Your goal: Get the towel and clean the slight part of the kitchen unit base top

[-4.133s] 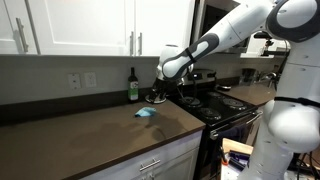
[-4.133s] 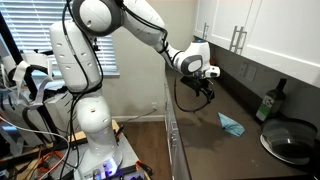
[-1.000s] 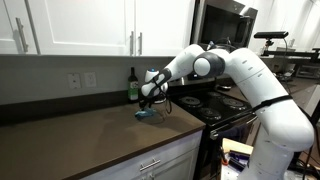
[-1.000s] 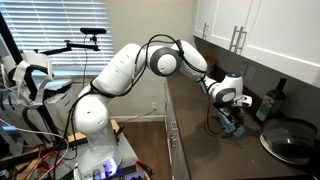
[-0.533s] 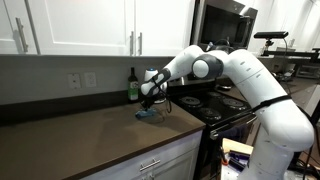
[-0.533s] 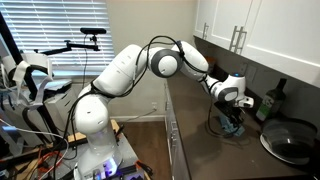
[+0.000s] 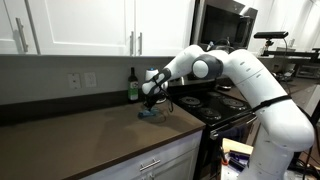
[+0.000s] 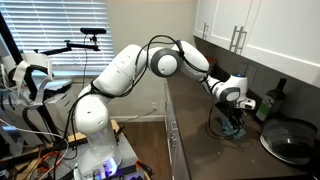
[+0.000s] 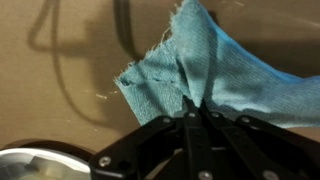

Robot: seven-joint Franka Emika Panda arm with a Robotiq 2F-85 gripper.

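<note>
A light blue towel (image 9: 215, 70) lies bunched on the dark brown countertop (image 7: 90, 125). In the wrist view my gripper (image 9: 190, 103) is shut, its black fingertips pinching a raised fold of the cloth. In both exterior views the gripper (image 7: 148, 106) points straight down onto the towel (image 7: 147, 115) near the stove end of the counter; the same grip shows at the gripper (image 8: 234, 122) over the towel (image 8: 235, 130). Most of the cloth under the fingers is hidden there.
A dark green bottle (image 7: 132, 86) stands against the wall just behind the towel. A black stove (image 7: 215, 102) borders the counter. White cabinets (image 7: 80, 25) hang above. A round metal rim (image 9: 30, 165) shows at the wrist view's lower left.
The jaws have closed on the towel over the last second. The arm has moved down and across to the cloth.
</note>
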